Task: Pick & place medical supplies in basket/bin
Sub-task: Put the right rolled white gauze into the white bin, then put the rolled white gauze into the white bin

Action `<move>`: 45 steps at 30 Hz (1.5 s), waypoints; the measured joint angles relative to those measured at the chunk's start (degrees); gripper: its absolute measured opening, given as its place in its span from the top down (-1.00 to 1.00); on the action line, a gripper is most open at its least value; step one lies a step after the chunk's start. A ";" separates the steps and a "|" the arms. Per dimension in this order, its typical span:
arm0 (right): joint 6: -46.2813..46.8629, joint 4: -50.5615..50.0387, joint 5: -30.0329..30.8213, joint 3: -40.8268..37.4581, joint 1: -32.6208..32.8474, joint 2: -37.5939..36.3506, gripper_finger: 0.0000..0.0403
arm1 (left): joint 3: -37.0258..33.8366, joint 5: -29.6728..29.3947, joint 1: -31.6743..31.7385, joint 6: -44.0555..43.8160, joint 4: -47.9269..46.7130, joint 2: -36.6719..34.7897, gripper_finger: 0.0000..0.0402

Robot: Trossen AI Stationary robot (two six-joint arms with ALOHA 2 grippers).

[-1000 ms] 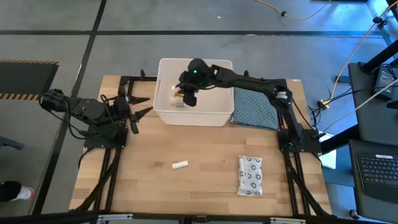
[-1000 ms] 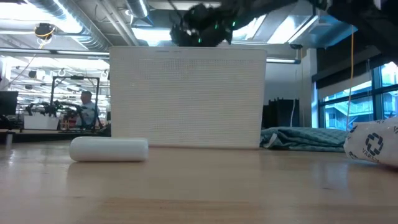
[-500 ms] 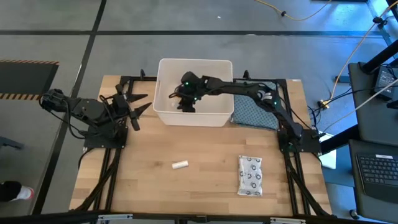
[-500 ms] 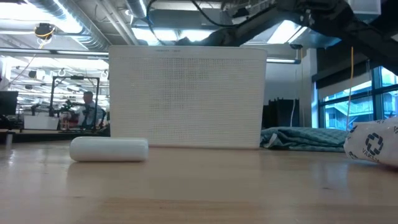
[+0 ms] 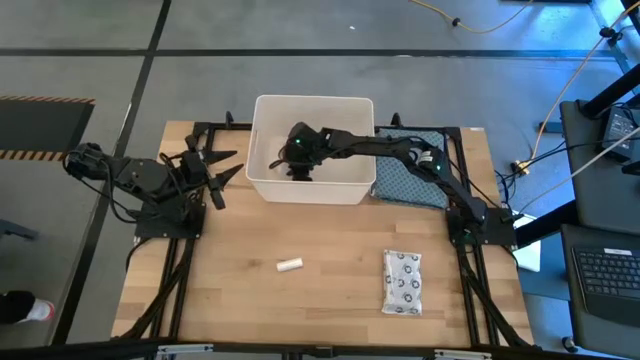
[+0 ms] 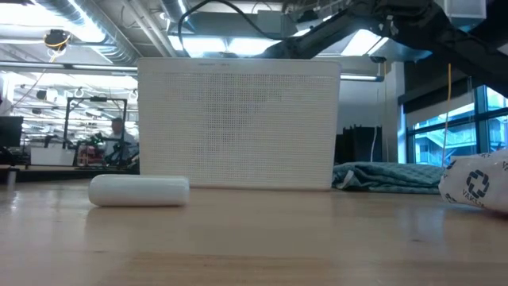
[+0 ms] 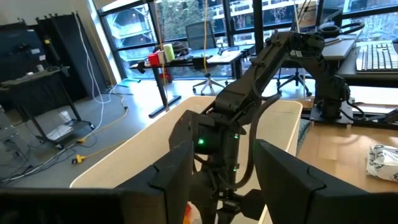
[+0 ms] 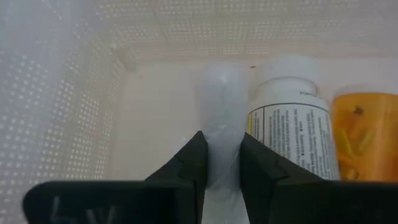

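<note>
Inside the white tub (image 5: 262, 170), which stands at the middle of the desk's far edge, your right gripper (image 8: 219, 158) is down low, its fingers (image 8: 187, 163) narrowly parted beside a thin, translucent white item (image 8: 221, 112); you cannot tell whether they hold it. Just beside that item on the tub floor lie a white pill bottle (image 8: 291, 127) with a printed label and, next to it, an orange vial (image 8: 357, 134). From above you see the right arm reaching from the desk's right edge over the tub rim, the gripper (image 5: 300, 158) hiding what lies under it.

Outside the tub, a short white cylinder (image 5: 289, 265) lies on its side on the bare desk (image 5: 330, 300), well toward the near edge and slightly left of centre. The white packet printed with black logos lies flat toward the near right corner, apart from the cylinder. The blue-grey patterned cloth (image 5: 408, 178) sits against the tub's right wall.

Your left gripper (image 5: 213, 172) waits at the desk's left edge, just beside the tub's left wall, its fingers (image 7: 277, 174) spread open and empty. A person shows far off in the room behind.
</note>
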 joint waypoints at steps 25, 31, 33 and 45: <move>-2.52 -6.30 -3.51 6.21 0.23 0.00 -0.10 | -0.02 0.00 -0.02 0.96 -0.04 0.00 0.19; -2.48 -11.80 0.34 19.27 0.00 0.00 -0.16 | -0.02 0.01 0.00 0.96 -0.04 0.00 0.19; -2.46 -13.09 0.42 23.88 -0.11 -0.21 -0.15 | -0.02 0.00 -0.01 0.99 -0.04 0.00 0.19; -3.79 -18.17 1.66 21.55 8.93 -14.98 -0.15 | -0.07 -0.11 -0.02 3.99 -0.03 -0.03 0.19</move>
